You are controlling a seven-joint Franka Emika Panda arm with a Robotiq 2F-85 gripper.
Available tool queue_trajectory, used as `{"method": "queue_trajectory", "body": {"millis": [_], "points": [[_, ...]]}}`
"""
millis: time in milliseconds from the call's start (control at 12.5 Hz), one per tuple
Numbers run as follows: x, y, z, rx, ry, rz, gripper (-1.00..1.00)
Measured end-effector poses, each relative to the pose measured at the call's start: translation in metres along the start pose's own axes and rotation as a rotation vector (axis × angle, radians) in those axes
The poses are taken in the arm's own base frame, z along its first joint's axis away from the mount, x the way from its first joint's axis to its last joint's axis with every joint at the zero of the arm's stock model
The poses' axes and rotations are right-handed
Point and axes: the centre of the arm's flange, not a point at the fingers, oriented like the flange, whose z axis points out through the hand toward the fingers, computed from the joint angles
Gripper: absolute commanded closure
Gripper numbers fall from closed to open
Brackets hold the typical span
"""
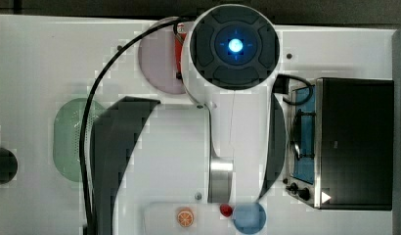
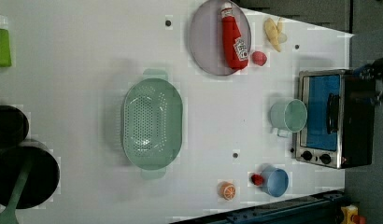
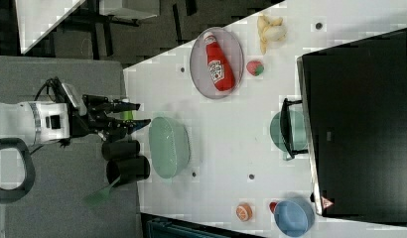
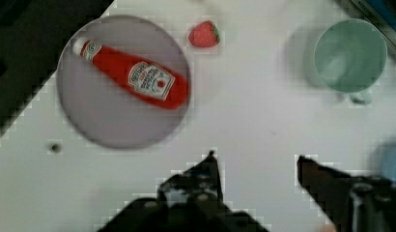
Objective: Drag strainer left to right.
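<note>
The pale green oblong plastic strainer (image 2: 152, 123), dotted with small holes and carrying a small tab handle at each end of its rim, is sitting upright on the white table (image 2: 87, 70), well apart from everything else. In the left view it is lying left of centre; in the top view it (image 1: 71, 139) is showing at the far left, partly hidden behind the white robot arm (image 1: 228, 98) and its black cable.

The black gripper (image 4: 256, 166) is hanging in the air with its 2 fingers standing apart and nothing between them — only bare table is showing in the gap. The gripper (image 3: 134, 114) is hovering high above the table, well away from the strainer, not touching it.

A red ketchup bottle (image 2: 234, 39) is lying on a round grey plate (image 2: 206, 42), a red strawberry (image 2: 259, 58) is resting just beside that plate, and a round green mug (image 2: 288, 116) is standing in front of the silver toaster oven (image 2: 334, 116).
</note>
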Motion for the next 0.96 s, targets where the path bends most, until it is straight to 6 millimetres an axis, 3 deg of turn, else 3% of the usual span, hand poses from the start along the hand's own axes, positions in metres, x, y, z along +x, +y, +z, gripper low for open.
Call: {"method": "queue_trajectory", "body": {"millis": [80,240,400,560,720,800,960], "points": [[-0.026,0.038,0.008,-0.110,-0.072,0.016,-0.60],[-0.072,0.113,-0.018,-0.155,-0.116,0.040,-1.00],[-0.090,0.160,-0.074,-0.034,-0.014,0.068,-1.00],[-0.102,0.181,-0.128,0.089,0.099,0.091,-1.00],[-0.115,0.159,-0.141,0.143,0.124,0.075,-1.00],[-0.125,0.133,-0.132,0.131,0.114,0.052,-1.00],[-0.152,0.059,-0.090,0.055,0.116,0.011,-1.00]]}}
